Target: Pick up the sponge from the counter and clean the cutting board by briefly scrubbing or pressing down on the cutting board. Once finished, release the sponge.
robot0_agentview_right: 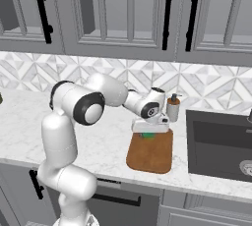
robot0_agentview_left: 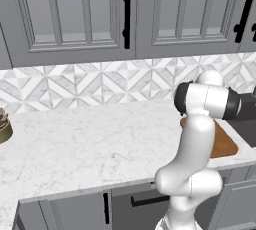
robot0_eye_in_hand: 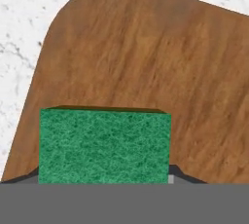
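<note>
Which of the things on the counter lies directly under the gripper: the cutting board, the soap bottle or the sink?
The cutting board: the gripper hovers over its far end with the green sponge.

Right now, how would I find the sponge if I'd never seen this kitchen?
Find the dark sink set in the white marble counter. Just left of it lies a brown wooden cutting board, and the sponge is at its far end, under the robot's gripper. It is the small block with a fuzzy green top, much smaller than the board.
</note>
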Motion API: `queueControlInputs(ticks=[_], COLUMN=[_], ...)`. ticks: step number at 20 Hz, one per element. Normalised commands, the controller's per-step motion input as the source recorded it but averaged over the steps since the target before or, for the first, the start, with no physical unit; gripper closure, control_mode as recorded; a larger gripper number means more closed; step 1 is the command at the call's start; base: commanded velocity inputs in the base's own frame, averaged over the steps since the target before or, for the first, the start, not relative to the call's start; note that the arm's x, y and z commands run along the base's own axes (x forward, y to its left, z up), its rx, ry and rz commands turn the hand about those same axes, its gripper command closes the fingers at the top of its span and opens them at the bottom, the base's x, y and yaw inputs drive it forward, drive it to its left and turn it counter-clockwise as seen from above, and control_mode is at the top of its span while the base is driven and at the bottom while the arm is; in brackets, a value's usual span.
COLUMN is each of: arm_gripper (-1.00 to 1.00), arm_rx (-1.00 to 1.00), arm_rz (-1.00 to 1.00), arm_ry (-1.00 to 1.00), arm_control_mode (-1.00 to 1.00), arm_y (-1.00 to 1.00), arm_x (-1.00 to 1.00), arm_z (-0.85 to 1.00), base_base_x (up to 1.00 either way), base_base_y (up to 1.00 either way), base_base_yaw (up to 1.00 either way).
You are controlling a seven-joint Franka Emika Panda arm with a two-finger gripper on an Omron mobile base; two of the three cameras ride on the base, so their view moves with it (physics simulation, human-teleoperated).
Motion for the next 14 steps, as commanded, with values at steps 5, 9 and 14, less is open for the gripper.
queueControlInputs(ticks=[5,9,14], arm_gripper=[1.0,1.0,1.0], arm_rx=[0.0,0.0,0.0], arm_rz=[0.0,0.0,0.0], arm_ry=[-0.02,0.0,0.0], arm_control_mode=[-1.0,-1.0,-1.0], arm_y=[0.18,-0.3,-0.58], arm_x=[-0.16,-0.06,-0.03], arm_z=[-0.16,-0.05,0.0], base_base_x=[0.0,0.0,0.0], base_base_y=[0.0,0.0,0.0], base_base_yaw=[0.0,0.0,0.0])
